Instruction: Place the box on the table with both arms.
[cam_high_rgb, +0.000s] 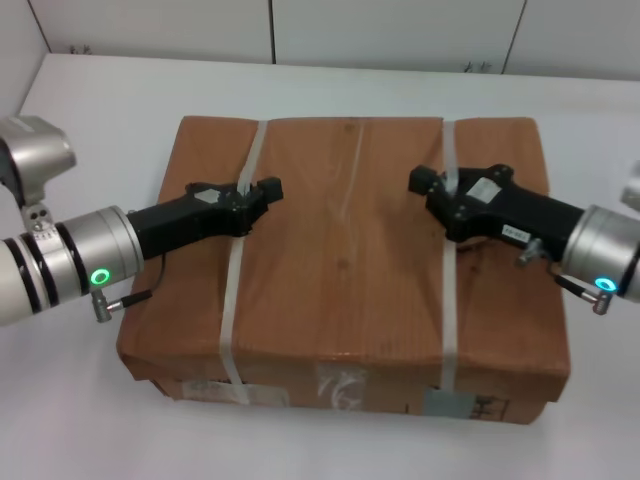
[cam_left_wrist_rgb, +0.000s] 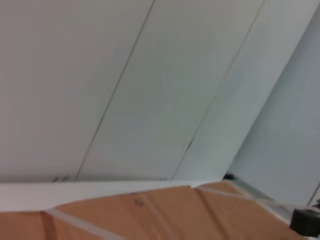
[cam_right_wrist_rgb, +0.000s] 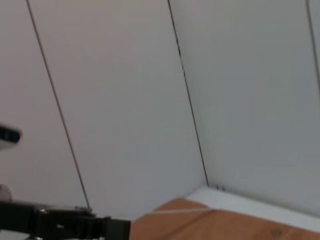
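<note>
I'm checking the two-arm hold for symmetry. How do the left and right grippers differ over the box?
The left gripper is over the left strap and its arm's ring light glows green; the right gripper is over the right strap and its light looks bluer. Both are black and reach inward across the top of the box.

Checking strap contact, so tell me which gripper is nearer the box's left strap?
Left. The left gripper sits over the left strap on the box; the right gripper is across the lid over the other strap.
</note>
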